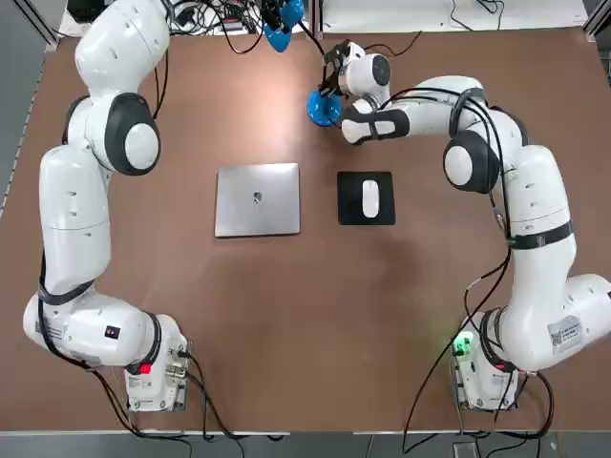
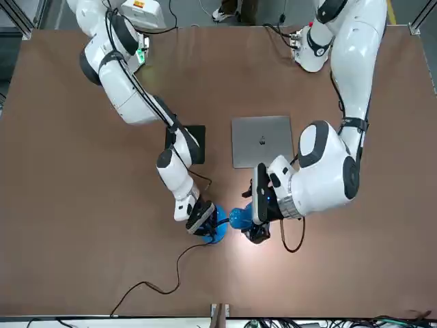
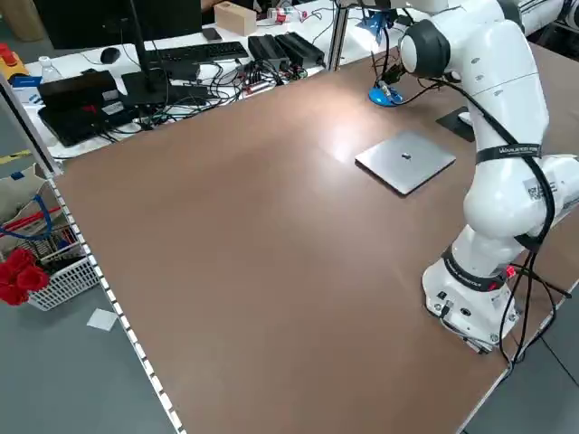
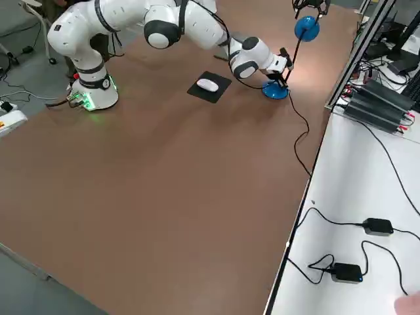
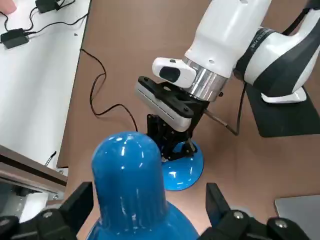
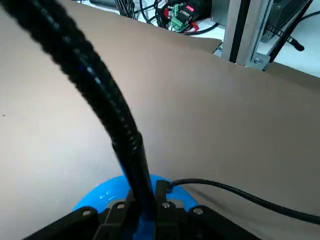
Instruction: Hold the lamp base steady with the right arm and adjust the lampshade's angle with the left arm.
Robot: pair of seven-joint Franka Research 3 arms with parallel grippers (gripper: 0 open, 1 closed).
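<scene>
Left wrist view: the glossy blue lampshade (image 5: 131,185) sits between the spread fingers of the left claw (image 5: 150,192), at the far side of the table. Beside it, the right claw (image 6: 146,197) pinches the foot of the black gooseneck (image 6: 117,110), just above the round lamp base (image 5: 185,172), which rests on the brown surface (image 5: 240,160). The shade looks light, smooth and likely slippery; the gooseneck should bend stiffly, so gripping the shade's rounded body gently seems best. Nearer the robot than both claws lie a closed laptop (image 1: 258,215) and a mouse (image 1: 370,198) on its pad (image 1: 350,215). A white bench (image 4: 367,177) stands beyond.
</scene>
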